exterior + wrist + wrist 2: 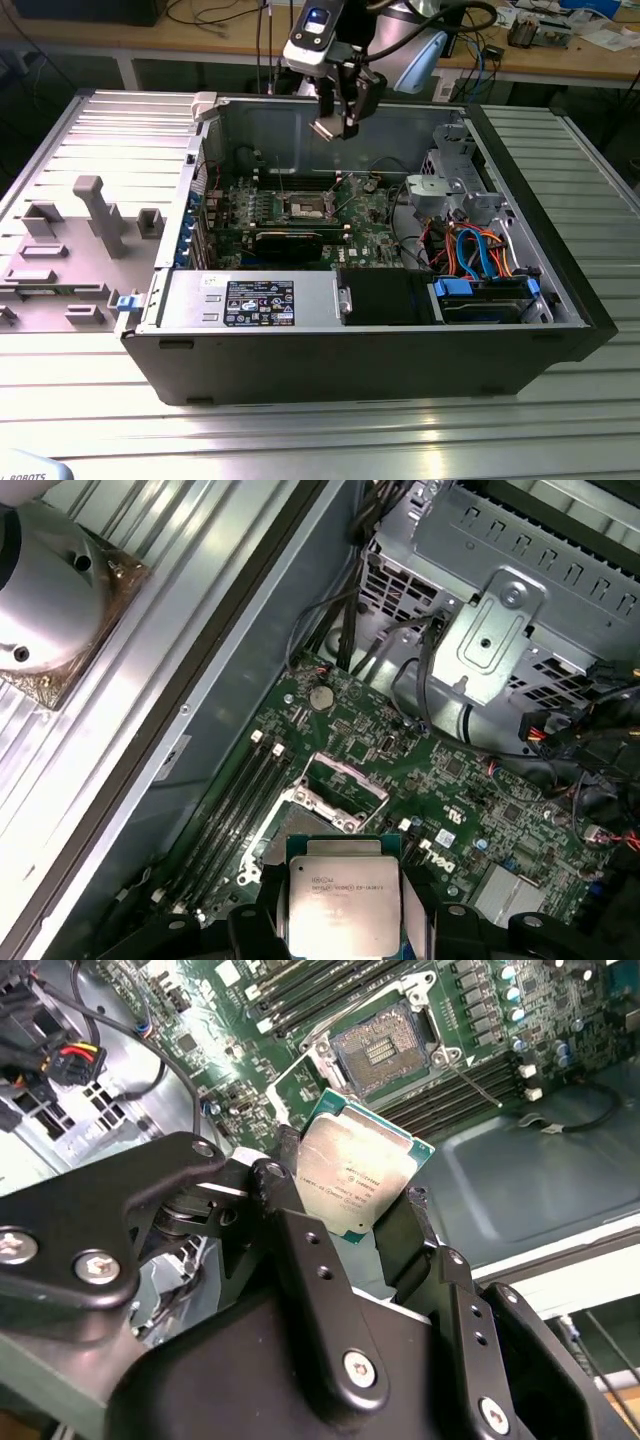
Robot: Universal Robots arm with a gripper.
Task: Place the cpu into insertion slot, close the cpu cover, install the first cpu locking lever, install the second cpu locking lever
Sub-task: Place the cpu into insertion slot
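My gripper (337,122) hangs above the open computer case, shut on the cpu (329,128), a flat square chip with a grey metal top. In the second wrist view the cpu (355,1172) (343,892) sits tilted between the black fingers (293,1222), gripped at two opposite edges. The insertion slot (305,208) (385,1050) lies uncovered on the green motherboard, below the chip and apart from it. The cpu cover (300,1088) stands folded open beside the slot. A thin locking lever (470,1078) sticks up near the slot.
A long black expansion card (288,240) lies in front of the slot. Memory slots (330,990) run beside it. At the exterior view's right are a metal drive cage (450,185) and blue and orange cables (480,250). A grey fixture plate (80,230) lies at its left.
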